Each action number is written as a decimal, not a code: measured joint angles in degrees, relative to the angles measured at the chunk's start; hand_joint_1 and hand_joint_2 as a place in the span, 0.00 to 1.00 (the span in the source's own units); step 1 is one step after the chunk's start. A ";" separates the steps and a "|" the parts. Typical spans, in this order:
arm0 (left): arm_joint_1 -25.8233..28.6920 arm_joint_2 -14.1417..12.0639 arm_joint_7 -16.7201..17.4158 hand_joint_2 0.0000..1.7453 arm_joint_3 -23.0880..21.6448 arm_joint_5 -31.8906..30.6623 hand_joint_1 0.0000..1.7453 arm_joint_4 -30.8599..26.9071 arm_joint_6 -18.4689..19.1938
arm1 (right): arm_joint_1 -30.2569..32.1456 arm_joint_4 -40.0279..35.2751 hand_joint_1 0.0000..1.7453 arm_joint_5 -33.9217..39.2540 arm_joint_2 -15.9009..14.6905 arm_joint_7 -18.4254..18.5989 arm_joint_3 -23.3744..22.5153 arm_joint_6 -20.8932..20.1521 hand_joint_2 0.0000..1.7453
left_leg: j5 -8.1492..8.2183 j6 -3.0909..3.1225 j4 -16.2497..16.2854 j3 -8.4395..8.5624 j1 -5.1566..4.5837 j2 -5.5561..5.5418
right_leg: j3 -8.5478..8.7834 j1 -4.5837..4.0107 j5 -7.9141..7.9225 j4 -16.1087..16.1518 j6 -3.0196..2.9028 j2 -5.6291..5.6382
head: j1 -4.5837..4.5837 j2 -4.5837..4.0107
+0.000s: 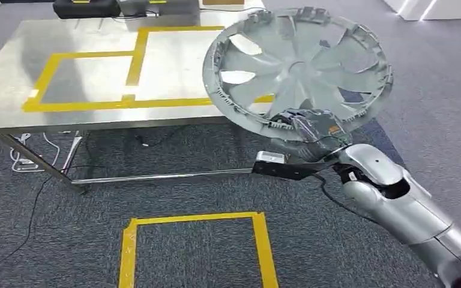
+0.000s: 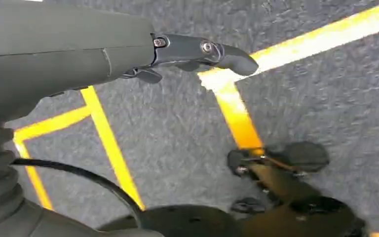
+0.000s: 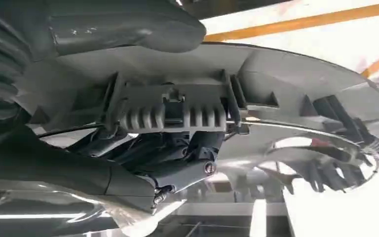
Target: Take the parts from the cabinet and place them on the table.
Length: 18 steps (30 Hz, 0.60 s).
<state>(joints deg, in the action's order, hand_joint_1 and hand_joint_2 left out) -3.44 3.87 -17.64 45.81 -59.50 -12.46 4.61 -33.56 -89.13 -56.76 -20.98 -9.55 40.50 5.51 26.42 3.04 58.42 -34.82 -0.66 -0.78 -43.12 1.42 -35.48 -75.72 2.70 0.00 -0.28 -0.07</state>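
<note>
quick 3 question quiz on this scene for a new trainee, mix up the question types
1. True or false: the right hand grips the silver wheel cover by its rim.
2. The steel table is marked with tape of which colour? A) red B) yellow C) blue
3. Fill in: the left hand holds ____ and hangs over the grey carpet.

Key
1. True. In the right wrist view the fingers clamp the rim from beneath.
2. B.
3. Nothing.
</note>
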 joint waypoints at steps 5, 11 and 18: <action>-0.04 0.35 0.00 1.00 -0.07 -0.35 0.00 0.00 0.48 | -1.90 1.79 1.00 0.53 2.25 0.09 2.03 -0.44 1.00 | 2.02 -0.58 0.07 2.63 -0.05 -0.14 | 4.25 -0.13 11.53 14.43 -0.58 -0.11 | 0.04 0.00; -0.52 0.20 0.20 1.00 -0.11 -1.25 0.00 0.02 0.52 | -4.43 4.15 1.00 0.81 5.07 0.09 4.02 -1.22 1.00 | 3.22 -2.39 0.46 2.55 0.07 -0.05 | 6.87 -0.31 9.68 17.14 -2.00 0.21 | -0.13 0.00; -1.20 0.44 0.20 1.00 -0.11 -1.75 0.00 0.02 0.70 | -5.90 7.23 1.00 1.57 8.46 0.17 6.38 -1.97 1.00 | 4.43 -3.86 14.34 -6.57 1.10 0.10 | 9.14 -0.39 7.88 17.17 -2.72 0.08 | -0.50 0.00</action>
<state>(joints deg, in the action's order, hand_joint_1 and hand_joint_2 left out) -4.64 4.31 -17.44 45.70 -61.24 -12.44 5.31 -39.45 -81.90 -55.19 -12.52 -9.38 46.88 3.54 30.86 -0.82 72.76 -41.39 0.44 -0.67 -33.98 1.03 -27.60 -58.55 -0.02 0.08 -0.79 -0.07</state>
